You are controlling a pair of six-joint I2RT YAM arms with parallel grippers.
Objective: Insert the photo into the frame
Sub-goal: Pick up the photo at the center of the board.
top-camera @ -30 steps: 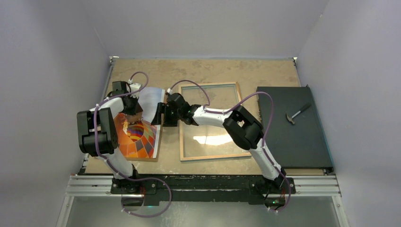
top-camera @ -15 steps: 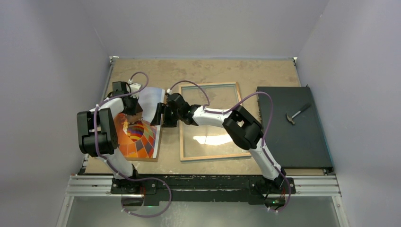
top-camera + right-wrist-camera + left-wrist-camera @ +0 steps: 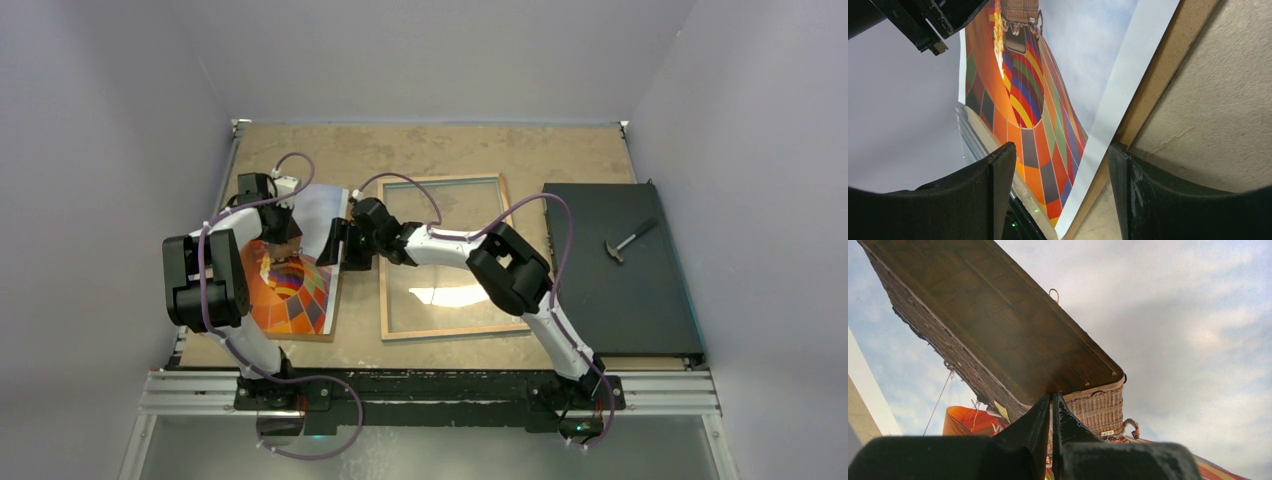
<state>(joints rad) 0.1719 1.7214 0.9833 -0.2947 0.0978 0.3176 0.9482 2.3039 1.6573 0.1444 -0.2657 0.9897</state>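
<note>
At the far left of the bench (image 3: 420, 150), the photo (image 3: 300, 285) lies picture-side up on a brown backing board (image 3: 336, 300). The board's edge shows as a thin strip along the print's right and near sides. The balloon's orange and multicoloured panels point toward the arm bases, with the sky and clouds at the far end.

The left end effector (image 3: 281, 228) is over the far half of the print. In its wrist view the fingers are pinched almost together, with only a sliver between them, and their tips are at the printed wicker basket. I cannot tell whether they press on the paper or grip any of it.

Just to the right, the right end effector (image 3: 338, 245) is at the print's right edge with its jaws wide apart. In its wrist view the white border and the brown board edge run between the two fingers, and neither finger is closed on them.

Next comes the frame (image 3: 383, 290), lying flat beside the board but apart from it, with its light wood rim facing up. Its clear glass pane (image 3: 450, 225) sits inside the rim, and the bench surface and a bright glare show through it. The right arm reaches across the frame's middle.

At the far right is a flat black slab (image 3: 600, 300), and on its far part a hammer (image 3: 628, 240) lies at an angle.
</note>
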